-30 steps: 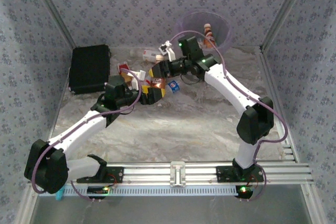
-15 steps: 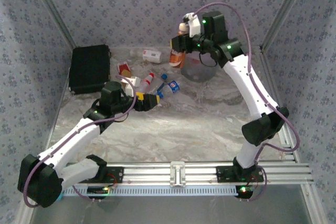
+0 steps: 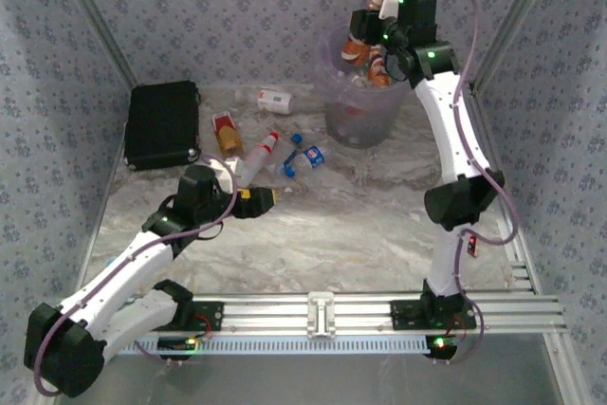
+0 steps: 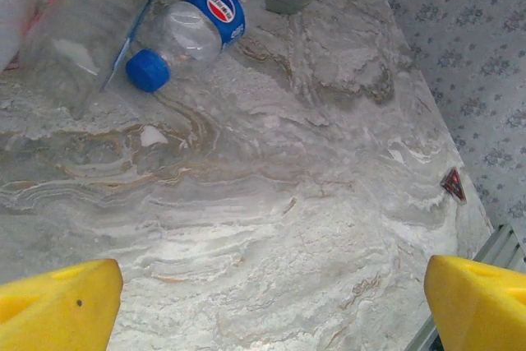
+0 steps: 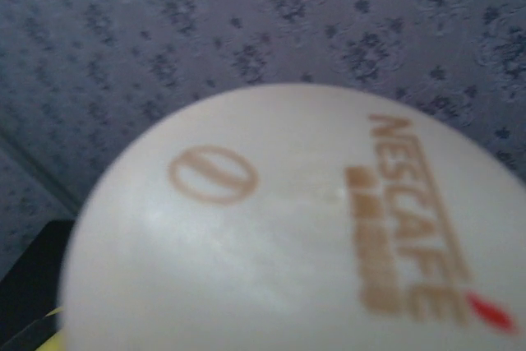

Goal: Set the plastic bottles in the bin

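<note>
Risk check: left pick short of the bin, right drop over it

Left gripper is nearest us, well to the near-left of the bin. Its fingers are spread wide with only bare table between them, so nothing is held.

The closest target looks like the blue-label bottle. It lies on its side between that gripper and the bin, just short of the bin's foot and right beside a clear bottle.

What we'd worry about there:
- Round body on a smooth top: a pinch near the cap end could squirt it out or roll it against the bin.
- One finger could land on the neighbouring bottle, giving us two bottles or none.
- A push toward the bin could shove the bin itself; it looks light.

More loose bottles lie further left of the bin, towards the black case. A wide sweep could scatter them under it.

Right gripper is up over the bin's mouth on the far side, clamped on a Nescafé bottle whose pale cap faces the wrist camera.

We can't tell whether the bottle sits fully inside the rim line. If it is released off-centre, we judge it could clip the rolled rim and bounce out. The bin already holds bottles, so a high drop might rebound off them. If the arm comes down, catching the rim could tip the bin.
</note>
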`<state>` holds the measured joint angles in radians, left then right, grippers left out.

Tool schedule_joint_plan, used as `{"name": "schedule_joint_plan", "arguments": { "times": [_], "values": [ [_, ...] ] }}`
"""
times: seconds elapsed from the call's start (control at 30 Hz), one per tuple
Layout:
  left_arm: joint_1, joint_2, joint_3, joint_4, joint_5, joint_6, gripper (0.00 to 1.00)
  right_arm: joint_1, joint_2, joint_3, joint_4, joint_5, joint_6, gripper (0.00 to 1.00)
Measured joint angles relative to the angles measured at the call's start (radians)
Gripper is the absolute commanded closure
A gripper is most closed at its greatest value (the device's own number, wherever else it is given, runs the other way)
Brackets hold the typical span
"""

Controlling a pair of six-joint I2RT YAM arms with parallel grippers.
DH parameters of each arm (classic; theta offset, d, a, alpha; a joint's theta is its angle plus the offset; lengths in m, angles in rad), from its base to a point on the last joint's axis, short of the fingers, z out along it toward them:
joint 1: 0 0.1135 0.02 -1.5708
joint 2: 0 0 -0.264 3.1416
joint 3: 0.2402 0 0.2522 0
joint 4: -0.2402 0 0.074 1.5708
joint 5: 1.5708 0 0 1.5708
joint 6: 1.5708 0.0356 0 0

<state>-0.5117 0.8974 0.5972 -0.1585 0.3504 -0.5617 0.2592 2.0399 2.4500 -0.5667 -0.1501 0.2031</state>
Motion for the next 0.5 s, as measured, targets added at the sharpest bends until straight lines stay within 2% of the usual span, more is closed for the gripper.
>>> {"name": "schedule_joint_plan", "arguments": {
  "times": [0.23,0.5],
  "values": [
    [0.000,-0.039,-0.007,-0.045,-0.012,-0.006,0.07,-0.009,0.253,0.261,-0.048,0.042,0.022,0.63],
    [0.000,-0.124,-0.014,-0.102,-0.048,-0.010,0.08,-0.010,0.345,0.232,-0.067,-0.011,0.068,0.61]
  ]
}}
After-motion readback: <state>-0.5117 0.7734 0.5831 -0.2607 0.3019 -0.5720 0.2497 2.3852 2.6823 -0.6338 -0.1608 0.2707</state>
